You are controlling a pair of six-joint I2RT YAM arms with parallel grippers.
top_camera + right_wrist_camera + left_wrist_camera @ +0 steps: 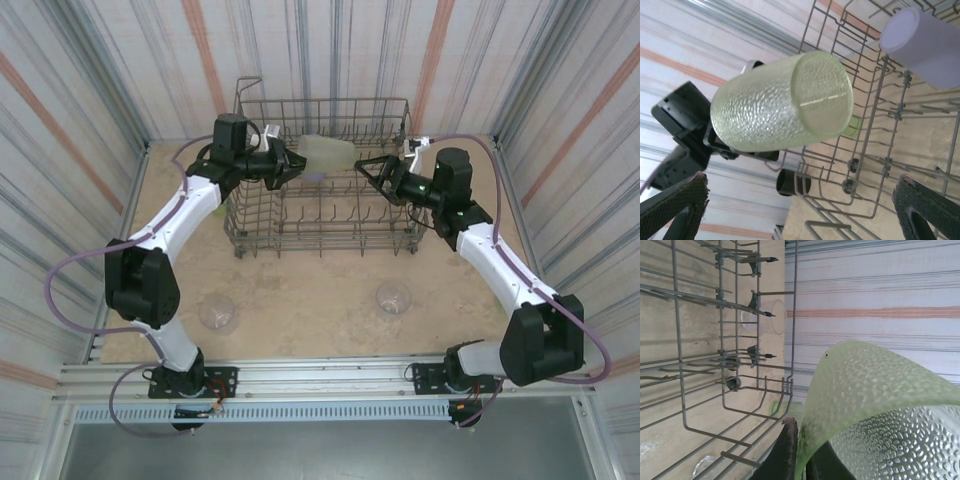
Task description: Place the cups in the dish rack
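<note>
The grey wire dish rack point(325, 215) stands at the back middle of the table. My left gripper point(297, 164) is shut on the rim of a translucent yellow-green cup point(330, 155), which it holds on its side above the rack's back part. The wrist view shows the black fingers point(785, 450) pinching that cup's wall point(870, 405). My right gripper point(365, 170) faces the same cup point(785, 102) from the right, open wide and empty, fingertips point(675, 210) apart from it. A lavender cup point(920, 45) sits bottom-up in the rack point(880, 150). Two clear cups point(218, 312) point(394, 297) rest on the table in front.
A second yellow-green cup point(855, 125) peeks from behind the held one, low among the rack's wires point(785, 407). Another clear cup point(767, 315) shows past the wires near the wall. A black round object point(792, 182) sits at the rack's corner. Striped walls enclose the table.
</note>
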